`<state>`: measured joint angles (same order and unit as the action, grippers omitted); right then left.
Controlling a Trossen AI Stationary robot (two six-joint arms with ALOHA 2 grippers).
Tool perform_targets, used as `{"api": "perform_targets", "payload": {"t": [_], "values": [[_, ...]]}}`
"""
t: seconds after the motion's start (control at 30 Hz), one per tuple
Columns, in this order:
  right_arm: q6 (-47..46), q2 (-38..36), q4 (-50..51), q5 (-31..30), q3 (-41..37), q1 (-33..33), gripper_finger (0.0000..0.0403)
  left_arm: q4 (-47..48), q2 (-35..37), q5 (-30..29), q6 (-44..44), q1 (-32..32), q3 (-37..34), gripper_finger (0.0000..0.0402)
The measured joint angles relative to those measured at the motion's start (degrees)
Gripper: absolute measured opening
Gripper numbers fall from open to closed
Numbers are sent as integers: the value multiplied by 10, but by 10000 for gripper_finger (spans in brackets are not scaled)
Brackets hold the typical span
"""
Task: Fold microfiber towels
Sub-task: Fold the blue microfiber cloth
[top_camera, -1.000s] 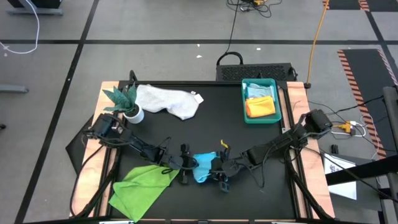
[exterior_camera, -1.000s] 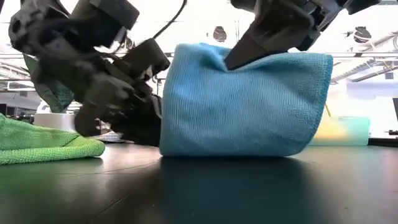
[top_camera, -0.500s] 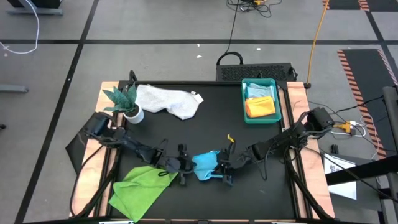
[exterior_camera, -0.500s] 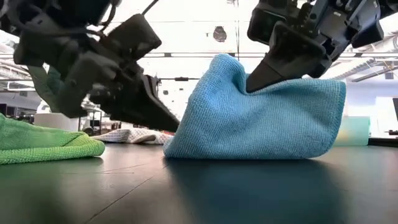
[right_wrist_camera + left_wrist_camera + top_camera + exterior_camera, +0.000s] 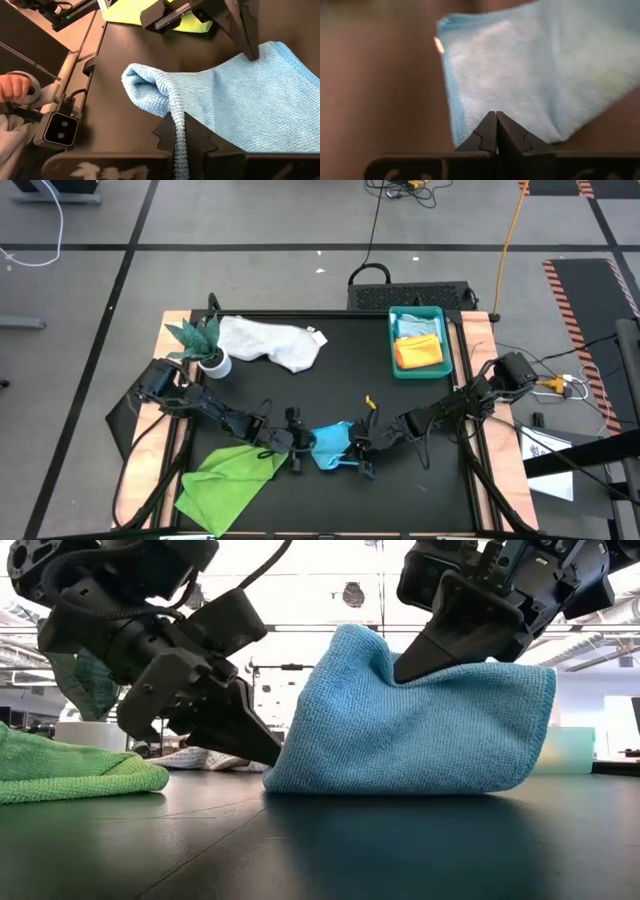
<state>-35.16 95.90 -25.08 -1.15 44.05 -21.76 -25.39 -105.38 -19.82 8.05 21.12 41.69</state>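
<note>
The bright blue towel (image 5: 330,446) stands bunched at the near middle of the black table, its lower fold (image 5: 400,785) on the tabletop. My right gripper (image 5: 400,672) is shut on its top. My left gripper (image 5: 272,753) is shut with its tips at the towel's lower left. The lime green towel (image 5: 230,475) lies crumpled on the table at the near left. Flat at the far left lies the white towel (image 5: 270,342). A pale blue towel (image 5: 418,326) and an orange towel (image 5: 420,354) lie in the teal tray (image 5: 394,345). My left gripper touches the blue towel's lower left edge (image 5: 285,762) with its shut fingertips (image 5: 496,116), slanting down from the table's left; nothing shows between the fingers. My right gripper pinches a hemmed edge at the towel's top (image 5: 178,131) between its two fingers, slanting down from the right. That part is held up and dips at the fingers, while the towel's lower fold rests on the table.
A small plant in a white pot (image 5: 205,350) stands at the far left beside the white towel. The teal tray sits at the far right. A person's hand (image 5: 12,87) shows beyond the table's near edge, by a small camera (image 5: 59,130).
My right gripper has sunk and gone a little toward the table's right edge, taking the towel's top with it. The towel, an upright block before, now has a slanting left side with a peak beside the fingers. My left gripper's tips now meet only its lower left edge.
</note>
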Motion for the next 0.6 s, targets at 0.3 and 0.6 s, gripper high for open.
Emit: {"api": "perform_targets", "payload": {"t": [0.3, 0.6], "values": [[9, 0, 1, 0, 0, 0, 9, 97, 67, -23, 3, 29, 0, 4], [13, 3, -4, 0, 0, 6, 9, 16, -3, -26, 3, 2, -5, 13]]}}
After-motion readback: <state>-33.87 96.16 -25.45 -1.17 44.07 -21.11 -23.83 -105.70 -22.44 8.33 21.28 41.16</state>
